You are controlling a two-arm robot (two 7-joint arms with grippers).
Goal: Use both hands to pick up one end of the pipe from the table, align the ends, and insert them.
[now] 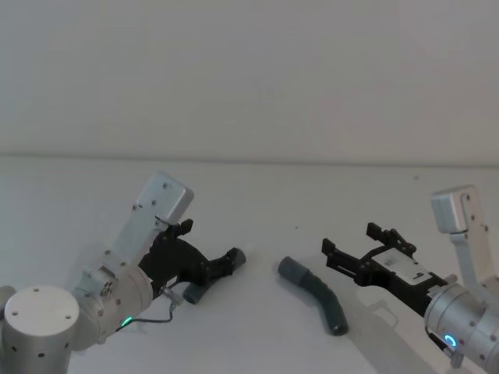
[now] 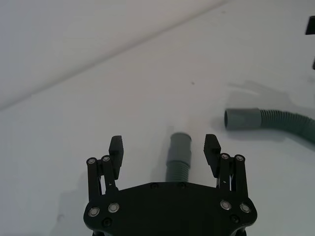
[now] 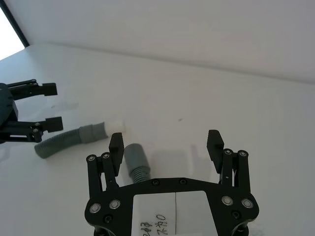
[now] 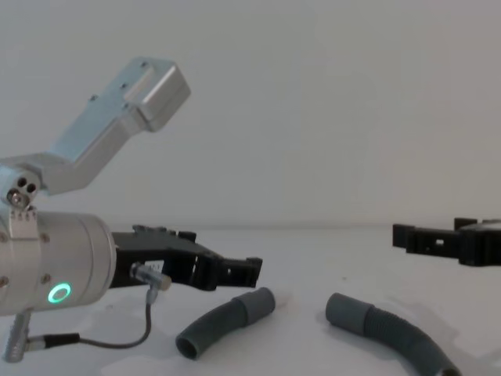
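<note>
Evidently caught at the grasping step: found both hose pieces lying unlifted on the table (image 1: 257,195). Found the left gripper (image 2: 164,143) at lower left of the head view, jaws spread wide astride the cuff of the short hose piece (image 4: 227,321), holding nothing. Found the right gripper (image 3: 166,139) at lower right, equally wide and empty, with the longer hose piece (image 1: 316,292) off centre beside one finger. Judged next: centre, lower, close on each cuff.

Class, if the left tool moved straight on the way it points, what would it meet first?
Most likely the cuff lying between the left tool's open fingers; depth is unclear.
</note>
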